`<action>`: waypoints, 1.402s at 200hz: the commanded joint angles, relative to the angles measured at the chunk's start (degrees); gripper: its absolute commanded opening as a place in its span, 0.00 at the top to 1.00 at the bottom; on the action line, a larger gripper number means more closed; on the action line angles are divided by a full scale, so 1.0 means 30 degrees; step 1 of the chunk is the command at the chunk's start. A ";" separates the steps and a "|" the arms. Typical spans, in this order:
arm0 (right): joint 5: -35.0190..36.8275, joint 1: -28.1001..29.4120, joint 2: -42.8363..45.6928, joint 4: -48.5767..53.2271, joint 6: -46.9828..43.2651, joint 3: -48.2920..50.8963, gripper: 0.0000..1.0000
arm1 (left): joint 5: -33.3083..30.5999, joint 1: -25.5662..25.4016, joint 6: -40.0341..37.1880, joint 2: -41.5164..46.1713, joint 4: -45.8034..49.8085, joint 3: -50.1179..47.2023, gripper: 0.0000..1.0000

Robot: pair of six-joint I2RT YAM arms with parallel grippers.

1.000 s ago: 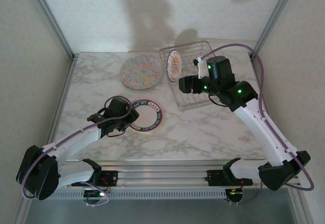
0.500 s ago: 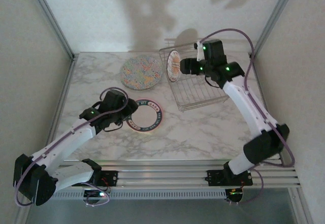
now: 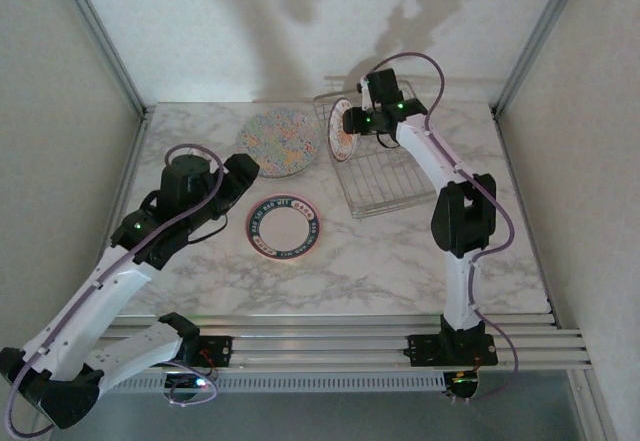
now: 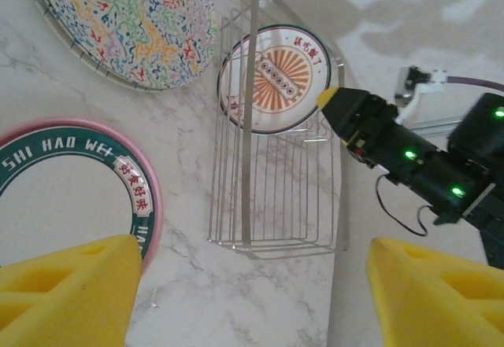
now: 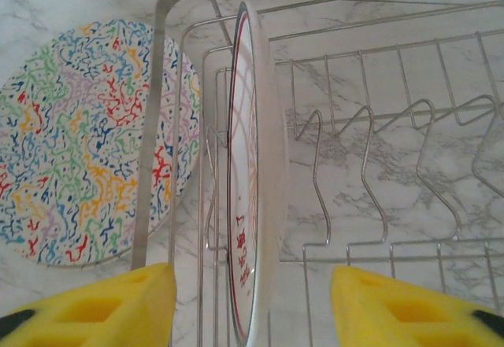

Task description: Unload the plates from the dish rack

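Two fingers of my right hand (image 5: 252, 304) are spread wide and hang over the far-left end of the rack (image 3: 390, 181). One lies on each side of the white maroon-rimmed plate (image 5: 253, 127), and neither touches it as far as I can tell. That plate stands on edge in the end slot. In the right wrist view its rim runs straight between the fingers, with the printed face turned left. I judge that closing across its thickness will take it, with no turn of the wrist. The rack's end frame stands just left of the plate, near my left finger, so I would watch that the finger doesn't catch it.

Further left, the speckled plate (image 3: 278, 141) lies flat on the counter (image 3: 400, 261). Nearer me lies the pink-rimmed plate (image 3: 285, 227). My left hand (image 3: 240, 171), also spread and holding nothing, hovers beside it, well apart from the rack.
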State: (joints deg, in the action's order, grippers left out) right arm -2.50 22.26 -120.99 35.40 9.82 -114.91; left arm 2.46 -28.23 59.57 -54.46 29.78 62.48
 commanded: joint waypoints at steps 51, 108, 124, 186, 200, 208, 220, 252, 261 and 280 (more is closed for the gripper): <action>0.0604 -0.0015 -0.2207 0.0626 -0.0558 -0.2556 0.60 | -0.0968 0.0165 0.0354 0.2031 0.0050 0.0552 0.26; 0.0867 0.0151 -0.2648 0.0534 -0.0765 -0.2850 0.82 | -0.0941 0.0172 0.0707 0.2228 -0.0500 0.1079 0.27; 0.1264 0.0338 -0.2605 0.0640 -0.0980 -0.3108 0.91 | -0.0798 0.0158 0.0709 0.2157 -0.0626 0.1219 0.27; 0.6720 0.1568 -0.2123 0.1770 -0.2289 -0.4461 1.00 | -0.0570 0.0202 0.0801 0.1791 -0.1039 0.1659 0.28; 0.8227 0.1793 -0.1875 0.1846 -0.2616 -0.4528 1.00 | -0.0483 0.0176 0.0742 0.1610 -0.1050 0.1844 0.28; 0.8885 0.1907 -0.1653 0.1799 -0.2757 -0.4520 1.00 | -0.0411 0.0163 0.0713 0.1552 -0.1053 0.1957 0.28; 0.9498 0.2009 -0.1171 0.1645 -0.2834 -0.4445 1.00 | -0.0306 0.0152 0.0681 0.1432 -0.1106 0.2067 0.28; 1.0959 0.2247 0.0688 0.0557 -0.3278 -0.3737 1.00 | -0.0031 0.0171 0.0592 0.1201 -0.1305 0.2110 0.28; 1.1349 0.2295 0.1311 0.0257 -0.3388 -0.3445 1.00 | 0.0057 0.0162 0.0592 0.1110 -0.1411 0.2085 0.28; 1.1883 0.2306 0.2711 -0.0374 -0.3636 -0.2722 1.00 | 0.0415 0.0166 0.0539 0.0884 -0.1759 0.1970 0.28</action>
State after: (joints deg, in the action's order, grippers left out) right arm 26.48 29.28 -122.34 40.01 0.58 -124.20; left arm 1.80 -28.23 61.49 -51.18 27.24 67.05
